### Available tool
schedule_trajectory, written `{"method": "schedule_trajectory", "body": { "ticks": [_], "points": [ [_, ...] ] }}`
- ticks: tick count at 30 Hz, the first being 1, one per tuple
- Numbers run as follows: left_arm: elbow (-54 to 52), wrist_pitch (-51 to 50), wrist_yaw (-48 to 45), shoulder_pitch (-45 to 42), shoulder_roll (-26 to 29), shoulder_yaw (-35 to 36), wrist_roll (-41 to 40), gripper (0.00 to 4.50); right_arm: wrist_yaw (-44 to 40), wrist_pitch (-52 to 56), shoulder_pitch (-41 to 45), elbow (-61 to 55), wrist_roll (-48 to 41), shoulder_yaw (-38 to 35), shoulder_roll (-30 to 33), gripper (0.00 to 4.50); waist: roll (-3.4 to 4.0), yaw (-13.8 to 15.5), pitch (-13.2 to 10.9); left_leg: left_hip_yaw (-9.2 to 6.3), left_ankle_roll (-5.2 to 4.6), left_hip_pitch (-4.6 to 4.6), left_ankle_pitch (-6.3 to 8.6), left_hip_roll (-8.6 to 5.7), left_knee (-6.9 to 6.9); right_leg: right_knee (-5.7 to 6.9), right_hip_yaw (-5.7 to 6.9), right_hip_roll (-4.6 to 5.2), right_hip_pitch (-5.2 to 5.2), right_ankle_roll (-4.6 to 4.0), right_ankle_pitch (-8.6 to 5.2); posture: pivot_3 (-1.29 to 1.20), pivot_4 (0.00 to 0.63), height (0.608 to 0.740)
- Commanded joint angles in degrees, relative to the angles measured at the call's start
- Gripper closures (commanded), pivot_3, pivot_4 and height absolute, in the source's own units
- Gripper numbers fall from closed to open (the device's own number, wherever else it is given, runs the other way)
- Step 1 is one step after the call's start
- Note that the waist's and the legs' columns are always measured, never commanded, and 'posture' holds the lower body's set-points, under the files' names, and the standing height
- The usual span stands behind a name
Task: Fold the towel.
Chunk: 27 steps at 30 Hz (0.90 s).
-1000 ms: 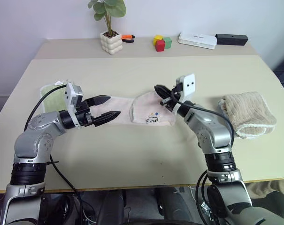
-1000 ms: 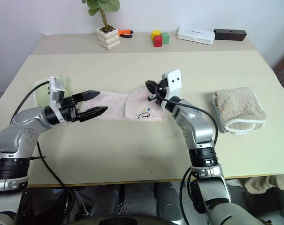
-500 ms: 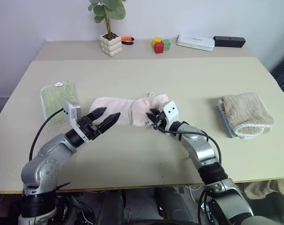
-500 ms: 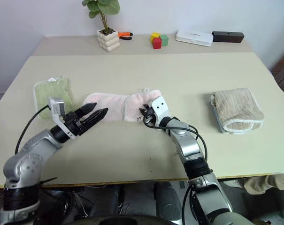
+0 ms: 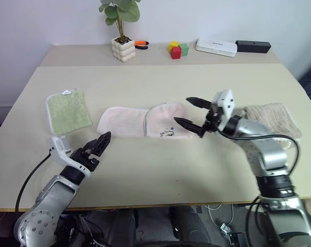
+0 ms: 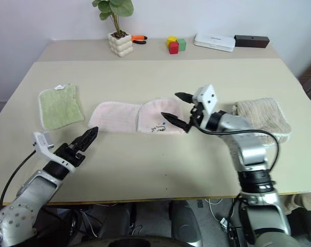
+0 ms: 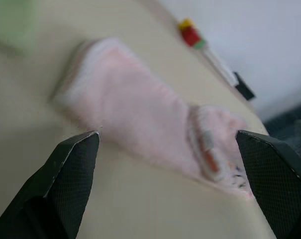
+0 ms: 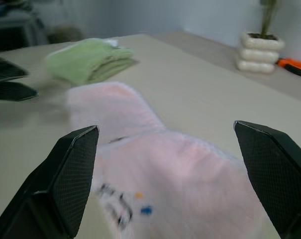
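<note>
— Looking for anything that holds something: the white pot (image 5: 121, 48) at the back of the table (image 5: 160, 170) has a green plant (image 5: 119, 11) in it. That's the sole container I can find.

— And the towel (image 5: 145, 122)?

— Lying flat mid-table, a long pink strip with its right end folded over onto itself. A small dark mark (image 5: 167, 133) with coloured dots sits on that flap, near the front edge; too small to read.

— Is either gripper on it?

— No. The right gripper (image 5: 190, 113) hangs just above the towel's right end, fingers spread wide, nothing between them. The left gripper (image 5: 99, 142) is low, near the table's front, short of the towel's left end. From the head its fingers overlap, but its wrist camera shows them wide apart and empty.

— What else is on the table?

— A green towel (image 5: 69, 109) to the left, apart from the pink one. A beige towel (image 5: 276, 119) to the right, partly hidden behind the right arm. Along the back: something orange (image 5: 141, 43) beside the pot, half hidden by it, coloured blocks (image 5: 177, 49), a white box (image 5: 216, 47), and a black bar (image 5: 253, 46).

— Anything unclear?

— The wrist views are soft; in the left one the towel's far end blurs and the green towel is cut off at the corner.
</note>
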<state>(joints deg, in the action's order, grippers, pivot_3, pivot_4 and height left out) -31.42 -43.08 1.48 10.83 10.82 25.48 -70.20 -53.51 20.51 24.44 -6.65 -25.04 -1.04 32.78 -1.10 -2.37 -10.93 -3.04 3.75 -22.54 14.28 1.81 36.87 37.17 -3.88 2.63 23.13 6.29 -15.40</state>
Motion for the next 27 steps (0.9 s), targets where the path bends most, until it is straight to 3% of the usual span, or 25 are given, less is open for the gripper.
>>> {"method": "schedule_trajectory", "body": {
  "ticks": [1,8,20,23,27],
  "points": [
    [1.07,1.32,8.15,-1.42,-1.05,1.02,-7.58,0.00,-2.83,1.07,0.02,-3.54,-2.15,-1.84,2.98,0.09,0.04,-0.04,-0.02,0.00,0.00,0.00,0.00,0.00,0.00,-0.02,-0.01,-0.02,0.00,-0.01,0.00,0.00,0.150,0.740],
    [7.31,4.42,16.88,-4.58,-1.49,1.30,-13.37,0.00,-7.68,0.52,-2.57,-5.51,-4.52,-5.58,9.37,0.09,0.01,0.40,0.00,0.03,0.00,-0.04,0.00,-0.02,0.02,-0.13,-0.02,0.02,-0.02,0.01,-0.01,0.00,0.150,0.740],
    [22.25,1.55,16.53,-18.90,0.45,-4.43,-12.44,0.00,-1.92,-1.74,-2.08,-6.41,-1.25,-3.34,5.22,0.09,0.05,1.75,0.02,0.06,0.01,-0.01,-0.01,-0.07,0.03,-0.20,-0.04,0.03,-0.08,-0.03,-0.02,0.00,0.150,0.740],
    [23.47,0.39,16.95,-20.48,0.09,-5.45,-12.20,0.90,-0.96,-1.64,-2.01,-7.02,-0.83,-3.36,5.10,0.00,0.06,1.80,0.03,0.06,0.01,-0.01,-0.01,-0.09,0.05,-0.21,-0.04,0.05,-0.10,-0.03,-0.02,0.00,0.150,0.740],
    [22.95,0.31,17.64,-21.13,-0.73,-5.03,-13.50,2.88,-0.39,-2.16,-2.40,-6.56,-0.37,-3.80,5.59,0.00,0.05,1.77,0.02,0.05,0.01,-0.05,-0.01,-0.09,0.04,-0.29,-0.03,0.06,-0.12,-0.02,-0.01,0.00,0.150,0.740]
  ]
}}
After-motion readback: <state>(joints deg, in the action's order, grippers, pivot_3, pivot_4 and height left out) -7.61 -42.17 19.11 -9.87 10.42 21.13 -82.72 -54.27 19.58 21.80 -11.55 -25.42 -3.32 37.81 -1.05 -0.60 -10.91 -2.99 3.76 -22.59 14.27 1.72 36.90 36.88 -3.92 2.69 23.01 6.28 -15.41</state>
